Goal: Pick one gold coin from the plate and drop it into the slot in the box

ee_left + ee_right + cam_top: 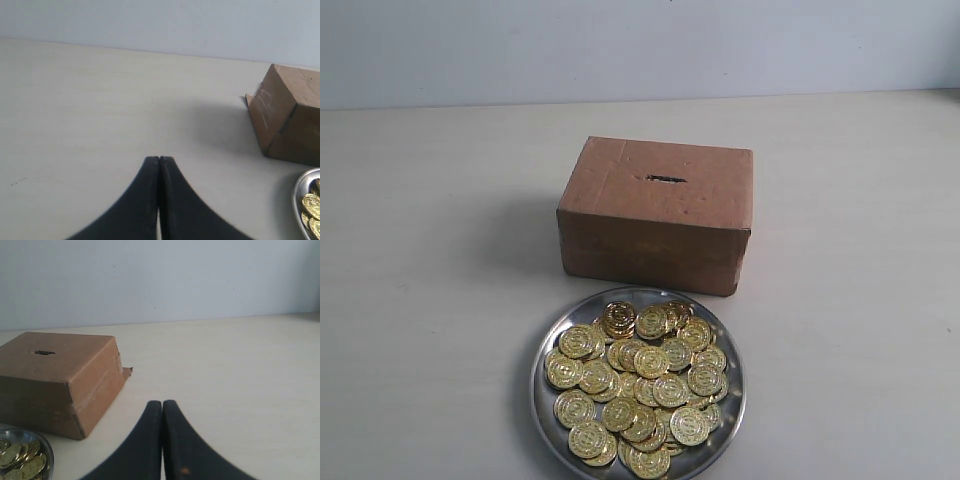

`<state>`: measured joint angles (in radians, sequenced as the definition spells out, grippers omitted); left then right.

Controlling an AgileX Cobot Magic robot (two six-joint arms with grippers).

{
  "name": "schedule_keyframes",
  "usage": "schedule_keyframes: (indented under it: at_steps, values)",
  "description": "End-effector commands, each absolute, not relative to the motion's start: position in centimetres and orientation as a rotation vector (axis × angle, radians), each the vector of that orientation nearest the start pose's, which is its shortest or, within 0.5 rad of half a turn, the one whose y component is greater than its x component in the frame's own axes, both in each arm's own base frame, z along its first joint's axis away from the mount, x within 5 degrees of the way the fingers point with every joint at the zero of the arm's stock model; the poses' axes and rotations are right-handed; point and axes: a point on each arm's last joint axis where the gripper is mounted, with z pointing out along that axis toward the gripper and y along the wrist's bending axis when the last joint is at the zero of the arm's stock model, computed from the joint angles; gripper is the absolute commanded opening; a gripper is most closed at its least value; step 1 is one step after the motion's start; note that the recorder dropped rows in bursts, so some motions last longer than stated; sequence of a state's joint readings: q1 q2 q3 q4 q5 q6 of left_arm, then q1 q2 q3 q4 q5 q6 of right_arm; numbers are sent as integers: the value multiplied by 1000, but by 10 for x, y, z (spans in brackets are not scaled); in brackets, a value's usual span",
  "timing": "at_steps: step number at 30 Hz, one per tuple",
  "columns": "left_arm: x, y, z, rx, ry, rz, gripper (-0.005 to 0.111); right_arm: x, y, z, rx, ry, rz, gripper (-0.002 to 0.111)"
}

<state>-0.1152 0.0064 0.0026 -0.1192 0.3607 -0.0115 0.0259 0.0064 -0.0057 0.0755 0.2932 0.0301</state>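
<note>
A brown cardboard box [656,213] stands in the middle of the table, with a short dark slot [665,179] in its top. In front of it lies a round silver plate [545,400] heaped with several gold coins [640,385]. Neither gripper shows in the exterior view. My left gripper [159,160] is shut with nothing between its black fingers, over bare table, apart from the box [287,115] and the plate [299,192]. My right gripper [162,403] is also shut and empty, beside the box [60,382], whose slot [44,353] faces up; the plate [46,445] lies at the view's corner.
A pale wooden table [430,260] stretches around the box and plate. A light grey wall [620,45] closes the back.
</note>
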Motion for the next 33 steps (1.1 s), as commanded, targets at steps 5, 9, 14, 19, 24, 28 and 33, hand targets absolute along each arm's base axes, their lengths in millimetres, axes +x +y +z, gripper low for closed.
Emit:
schedule_keyframes:
  at_steps: [5,9,14,19,24,28,33]
  values:
    - [52,-10,181,20,1842,-203,0,55,3,187,55,1771,108,0]
    - [52,-10,181,22,1842,-201,0,55,3,187,55,1771,108,0]
    - [52,-11,181,38,1842,-213,0,55,3,187,55,1771,108,0]
    - [52,-11,181,38,1842,-213,0,55,3,187,53,1771,107,0]
    - [52,-11,181,38,1842,-213,0,55,3,187,53,1771,107,0]
    - [52,-11,181,38,1842,-213,0,55,3,187,53,1771,107,0]
    - [52,-11,181,38,1842,-213,0,55,3,187,53,1771,107,0]
